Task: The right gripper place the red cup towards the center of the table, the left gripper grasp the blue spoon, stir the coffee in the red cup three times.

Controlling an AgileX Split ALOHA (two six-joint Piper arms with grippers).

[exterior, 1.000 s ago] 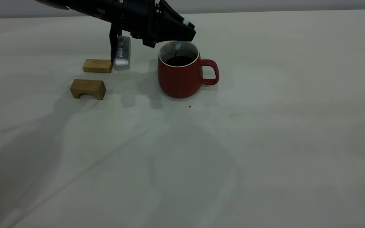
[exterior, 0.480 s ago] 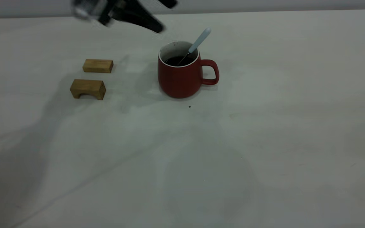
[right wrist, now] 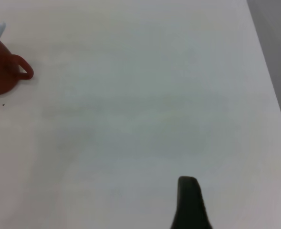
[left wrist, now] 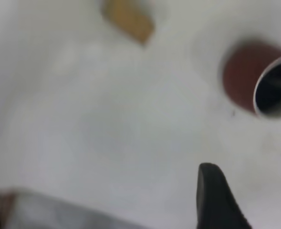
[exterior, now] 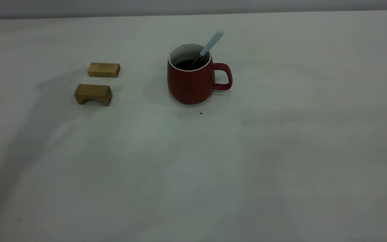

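Stood mid-table: red cup point(exterior: 189, 82), blue spoon point(exterior: 209, 45) propped against rim in coffee point(exterior: 188, 64), likely stirred. Left gripper point(left wrist: 247, 200) spread, empty; right gripper point(right wrist: 190, 202) open, empty.

The outside view is dim and a bit grey. Soft light falls from above, so the table point(exterior: 281, 151) looks palest near its far edge. Big faint shadows lie across the near left corner, with no hard edges. The cup point(exterior: 190, 82) throws a small soft shadow to its left, and the two wood blocks point(exterior: 94, 94) do too. There is no glare.

The left wrist view is very blurry (smeared, as when a camera moves): the cup point(left wrist: 247, 78) and a block point(left wrist: 128, 19) are fuzzy blobs. The right wrist view is brighter and clear, with a dark blurred finger point(right wrist: 190, 205) up close.
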